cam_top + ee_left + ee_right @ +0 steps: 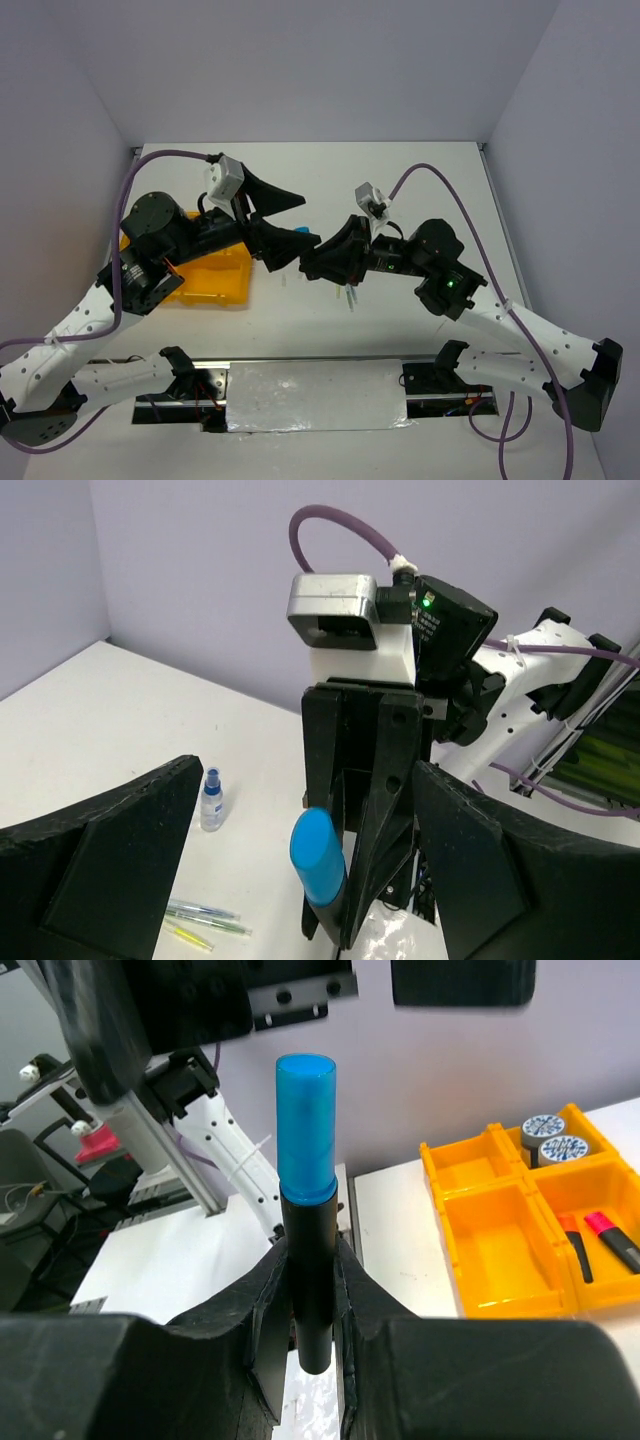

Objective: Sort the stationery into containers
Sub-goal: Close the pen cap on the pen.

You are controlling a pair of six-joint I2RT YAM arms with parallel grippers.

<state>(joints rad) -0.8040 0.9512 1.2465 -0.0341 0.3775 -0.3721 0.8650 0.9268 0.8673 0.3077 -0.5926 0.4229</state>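
Observation:
My right gripper (312, 1305) is shut on the black barrel of a blue-capped marker (306, 1130) and holds it in the air, cap toward the left arm. In the top view the cap (301, 233) lies between the spread jaws of my left gripper (285, 222), which is open and does not touch it. In the left wrist view the marker (318, 858) sits between my own fingers (110, 845). The yellow-orange tray (455, 1210) holds two round tins (553, 1138) and two markers (610, 1238). It also shows in the top view (215, 285).
A small blue-capped bottle (211, 800) stands on the table. Thin pale pens (205, 920) lie near it and also show in the top view (350, 295) under the right gripper. The table's near edge carries a foil-covered strip (315, 395).

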